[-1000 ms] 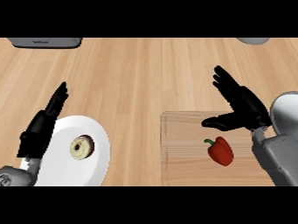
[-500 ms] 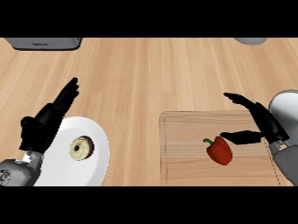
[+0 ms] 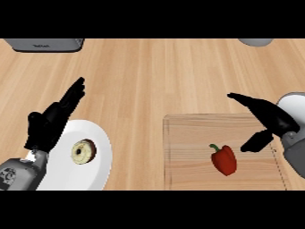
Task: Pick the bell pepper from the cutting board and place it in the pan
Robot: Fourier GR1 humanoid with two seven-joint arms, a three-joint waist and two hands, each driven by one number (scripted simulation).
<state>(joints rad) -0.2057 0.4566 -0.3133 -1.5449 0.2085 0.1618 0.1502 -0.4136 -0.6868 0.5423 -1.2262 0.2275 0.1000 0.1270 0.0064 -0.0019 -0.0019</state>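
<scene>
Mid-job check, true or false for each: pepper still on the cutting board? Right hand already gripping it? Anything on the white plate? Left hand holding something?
1. The bell pepper lies on the cutting board. True.
2. The right hand is curled round the pepper. False: it is open, beside the pepper, not holding it.
3. The white plate carries a donut. True.
4. The left hand holds something. False: it is open, fingers straight, at the plate's left edge.
</scene>
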